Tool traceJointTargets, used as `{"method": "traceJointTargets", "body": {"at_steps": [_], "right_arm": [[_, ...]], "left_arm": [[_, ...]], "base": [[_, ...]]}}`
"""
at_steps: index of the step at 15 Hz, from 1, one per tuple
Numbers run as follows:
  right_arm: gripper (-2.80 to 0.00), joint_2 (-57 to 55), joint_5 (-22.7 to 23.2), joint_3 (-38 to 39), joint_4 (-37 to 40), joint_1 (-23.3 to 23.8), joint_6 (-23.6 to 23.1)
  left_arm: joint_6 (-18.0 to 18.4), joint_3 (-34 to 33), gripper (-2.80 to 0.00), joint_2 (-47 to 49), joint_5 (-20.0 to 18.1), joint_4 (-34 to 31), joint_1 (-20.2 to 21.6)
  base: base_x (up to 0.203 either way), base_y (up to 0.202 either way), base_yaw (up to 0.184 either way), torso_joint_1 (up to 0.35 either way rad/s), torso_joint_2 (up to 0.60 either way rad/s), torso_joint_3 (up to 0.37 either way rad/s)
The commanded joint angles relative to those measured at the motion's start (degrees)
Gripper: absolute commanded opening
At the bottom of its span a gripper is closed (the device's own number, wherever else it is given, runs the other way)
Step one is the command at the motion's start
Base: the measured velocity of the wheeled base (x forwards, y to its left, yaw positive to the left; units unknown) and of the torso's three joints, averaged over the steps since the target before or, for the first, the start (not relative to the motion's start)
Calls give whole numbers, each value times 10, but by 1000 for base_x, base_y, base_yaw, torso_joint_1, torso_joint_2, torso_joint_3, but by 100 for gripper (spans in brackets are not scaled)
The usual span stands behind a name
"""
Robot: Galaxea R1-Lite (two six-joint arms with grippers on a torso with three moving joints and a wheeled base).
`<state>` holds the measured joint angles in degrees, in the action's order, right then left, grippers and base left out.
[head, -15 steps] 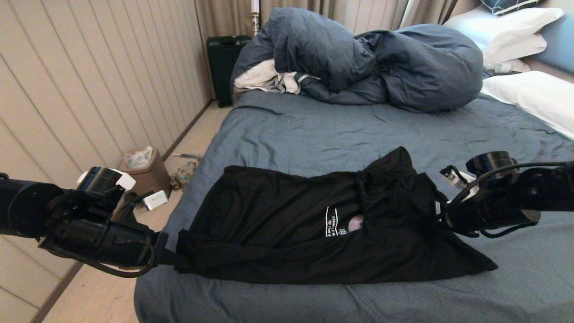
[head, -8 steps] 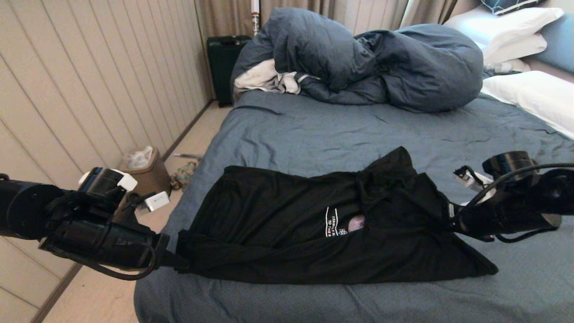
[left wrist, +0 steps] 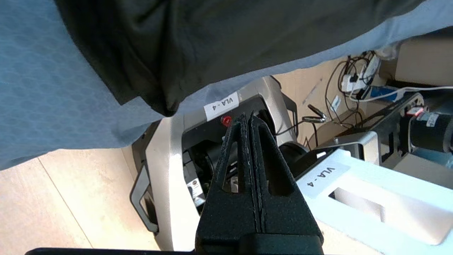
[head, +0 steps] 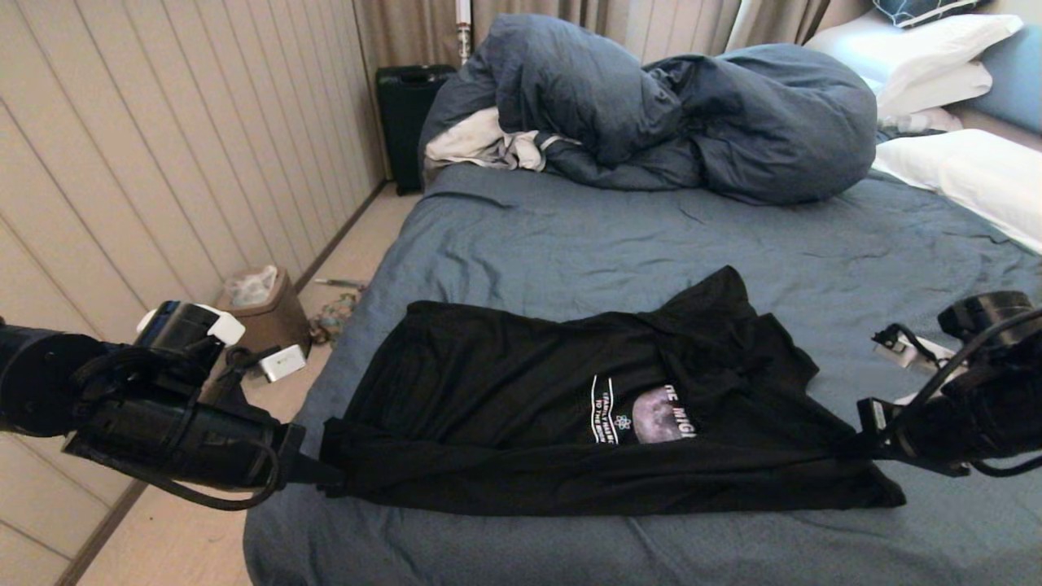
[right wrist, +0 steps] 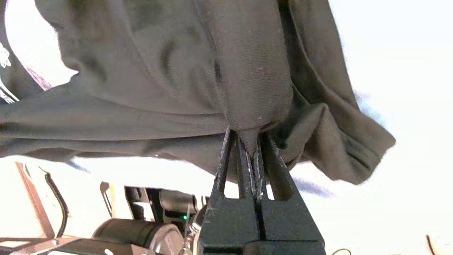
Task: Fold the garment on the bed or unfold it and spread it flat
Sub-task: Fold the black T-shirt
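Looking down from my head, I am seeing the T-shirt [head: 570, 415] lying on the bed [head: 570, 244], stretched between my left gripper [head: 313, 470] and right gripper [head: 855, 449]. At my left wrist, closed fingers [left wrist: 247, 141] are gripping nothing visible, the shirt just beyond them. At my right wrist, closed fingers [right wrist: 253, 156] are pinching its fabric.

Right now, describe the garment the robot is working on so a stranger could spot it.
On the big bed with the slate-blue sheet, look near its front edge. The T-shirt lies there, thin and black, with a grey moon print and white lettering, unlike the bulky blue duvet.
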<state>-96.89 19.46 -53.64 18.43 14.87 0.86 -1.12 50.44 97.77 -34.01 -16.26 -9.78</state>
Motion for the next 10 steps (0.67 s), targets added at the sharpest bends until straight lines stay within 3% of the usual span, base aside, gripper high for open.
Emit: {"method": "traceJointTargets", "body": {"at_steps": [1, 5, 8, 9, 10], "right_arm": [[-280, 4, 1, 9, 1, 10, -2], [-280, -4, 1, 41, -1, 43, -44], [-280, -11, 2, 40, -6, 44, -41], [0, -15, 3, 39, -7, 44, -43], [0, -16, 7, 36, -7, 44, -40]], "left_arm": [[0, 0, -280, -3, -2, -1, 0], [1, -1, -280, -3, -2, -1, 0], [1, -1, -280, -1, -2, 0, 0], [1, -1, -280, -1, -2, 0, 0], [1, -1, -280, -1, -2, 0, 0]], "base": [[0, 0, 0, 0, 0, 0], [0, 0, 0, 0, 0, 0], [0, 0, 0, 0, 0, 0], [0, 0, 0, 0, 0, 0], [0, 0, 0, 0, 0, 0]]}}
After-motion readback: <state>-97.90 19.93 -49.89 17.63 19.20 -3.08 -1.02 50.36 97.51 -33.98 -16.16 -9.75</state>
